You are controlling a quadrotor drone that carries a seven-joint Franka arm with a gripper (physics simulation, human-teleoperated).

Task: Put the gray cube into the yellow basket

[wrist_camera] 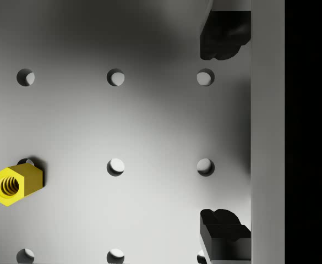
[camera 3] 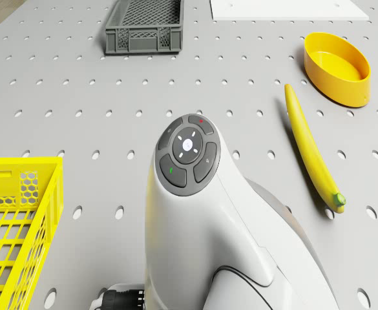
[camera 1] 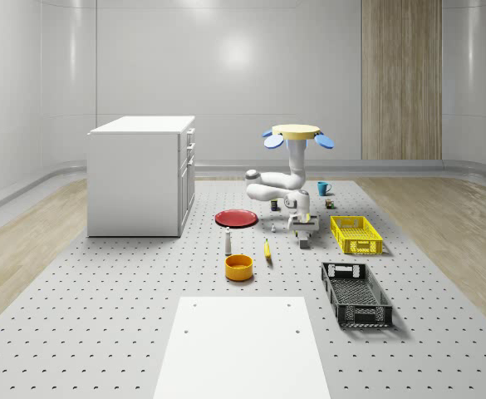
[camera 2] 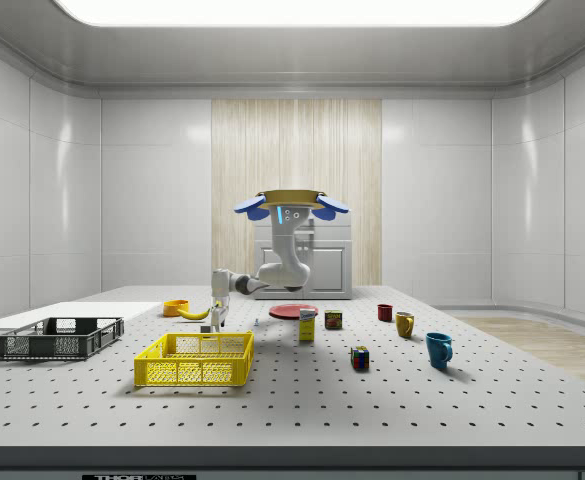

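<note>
**Cube isn't in the basket yet, the grab is only just being set up**

Standing here watching, and honestly most of the job is looking undone. The drone [camera 1: 297, 133] is hovering above the middle of the surface [camera 1: 143, 316], a bit right of center in the whole-scene view, with the arm curling down under it. The claw [camera 1: 304, 228] is hanging low, right over the gray cube [camera 1: 306, 242], which seems to be sitting on the surface just left of the yellow basket [camera 1: 367, 248] in that frame. I can't tell whether anything is touching it.

In the wrist view the fingers [wrist_camera: 224, 36] are showing at the upper right and lower right, spread wide, with nothing gripped between them. A little yellow nut [wrist_camera: 15, 184] is lying off at the lower left.

So I'm guessing the approach is about done, while the closing, lifting, short carry over to the basket and the drop are all waiting.
</note>
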